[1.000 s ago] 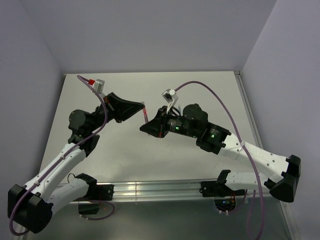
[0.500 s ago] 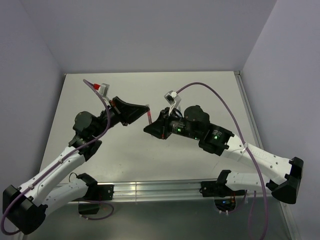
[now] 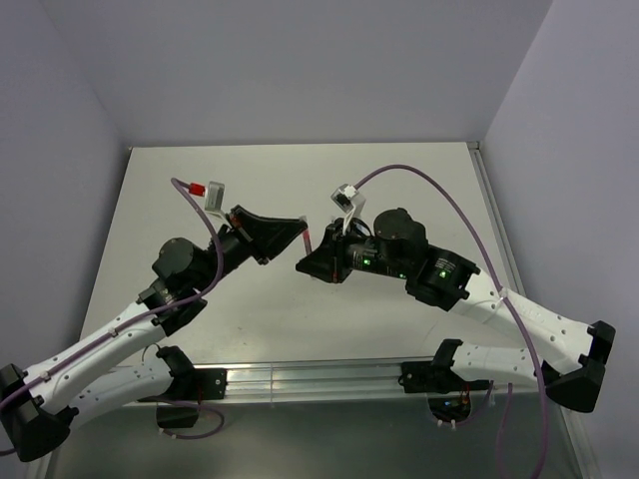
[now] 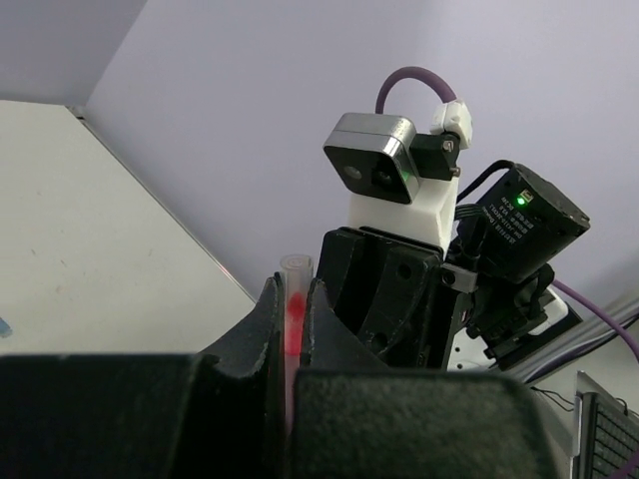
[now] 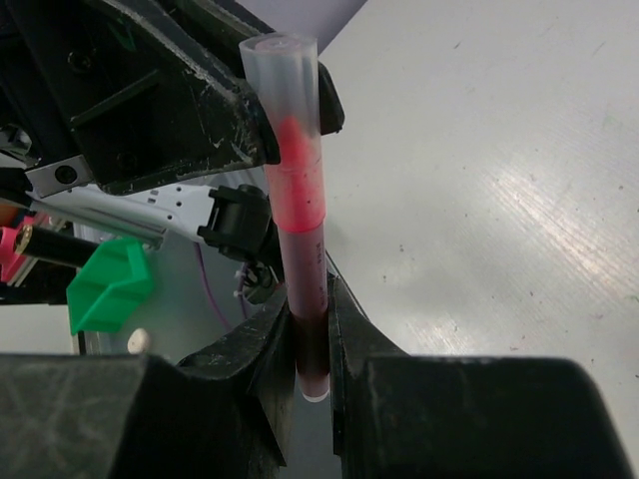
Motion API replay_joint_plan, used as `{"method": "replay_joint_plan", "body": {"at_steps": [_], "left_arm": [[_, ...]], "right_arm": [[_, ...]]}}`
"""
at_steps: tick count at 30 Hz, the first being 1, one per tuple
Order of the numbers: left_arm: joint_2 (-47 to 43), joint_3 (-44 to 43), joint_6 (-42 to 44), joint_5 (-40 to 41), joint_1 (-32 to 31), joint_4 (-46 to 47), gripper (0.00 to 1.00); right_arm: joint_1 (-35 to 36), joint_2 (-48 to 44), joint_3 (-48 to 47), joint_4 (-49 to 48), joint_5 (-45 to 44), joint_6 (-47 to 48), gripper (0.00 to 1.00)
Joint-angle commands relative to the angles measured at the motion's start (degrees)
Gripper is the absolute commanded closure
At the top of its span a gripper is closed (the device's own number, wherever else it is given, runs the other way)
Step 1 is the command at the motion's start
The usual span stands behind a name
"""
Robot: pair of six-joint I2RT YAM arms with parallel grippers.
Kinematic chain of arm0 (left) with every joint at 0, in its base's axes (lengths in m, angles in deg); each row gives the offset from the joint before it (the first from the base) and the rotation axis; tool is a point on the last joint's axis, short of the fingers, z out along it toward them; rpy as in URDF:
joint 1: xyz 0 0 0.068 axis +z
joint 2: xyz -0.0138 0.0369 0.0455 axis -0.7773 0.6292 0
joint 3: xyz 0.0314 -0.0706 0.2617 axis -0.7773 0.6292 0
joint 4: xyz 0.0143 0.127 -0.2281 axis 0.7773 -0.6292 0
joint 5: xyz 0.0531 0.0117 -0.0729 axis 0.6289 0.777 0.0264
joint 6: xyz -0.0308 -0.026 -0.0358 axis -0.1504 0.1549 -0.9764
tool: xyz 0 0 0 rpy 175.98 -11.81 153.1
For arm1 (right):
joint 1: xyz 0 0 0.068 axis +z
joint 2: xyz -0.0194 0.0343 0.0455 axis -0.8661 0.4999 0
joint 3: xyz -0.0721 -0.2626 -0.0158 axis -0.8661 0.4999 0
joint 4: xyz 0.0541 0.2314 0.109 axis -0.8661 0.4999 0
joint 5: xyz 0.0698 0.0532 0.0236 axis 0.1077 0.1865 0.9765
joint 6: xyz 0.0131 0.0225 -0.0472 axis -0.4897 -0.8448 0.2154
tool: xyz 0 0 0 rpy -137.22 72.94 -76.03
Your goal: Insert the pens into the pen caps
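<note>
Red pen (image 5: 306,274) in right hand (image 5: 311,321), its cap (image 4: 296,267) in left hand (image 4: 295,291)

Pale table (image 3: 399,190), lilac walls (image 3: 300,70) behind

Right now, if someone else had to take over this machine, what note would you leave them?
Left gripper: shut on a see-through cap.
Right gripper: shut on the red pen, and the two grippers meet in mid-air.
Done: the pen's tip looks to be inside the cap.
Left: press it home if loose and set it down. Then do the other pens and caps, which I cannot spot in these views.
</note>
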Motion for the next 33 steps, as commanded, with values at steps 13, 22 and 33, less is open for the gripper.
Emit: {"method": "replay_joint_plan", "body": {"at_steps": [13, 22, 33], "left_arm": [[1.36, 1.95, 5.04, -8.43, -10.17, -6.47, 1.00], [4.00, 3.53, 5.05, -8.69, -11.93, -5.06, 1.00], [3.04, 3.97, 4.78, -3.69, -14.13, -5.40, 1.00]], "right_arm": [[-10.96, 1.64, -8.90, -8.64, -2.76, -1.60, 1.00], [-14.57, 4.28, -11.97, -9.78, 0.50, -2.66, 1.00], [-17.12, 6.12, -15.05, -8.38, 2.34, -2.22, 1.00]]}}
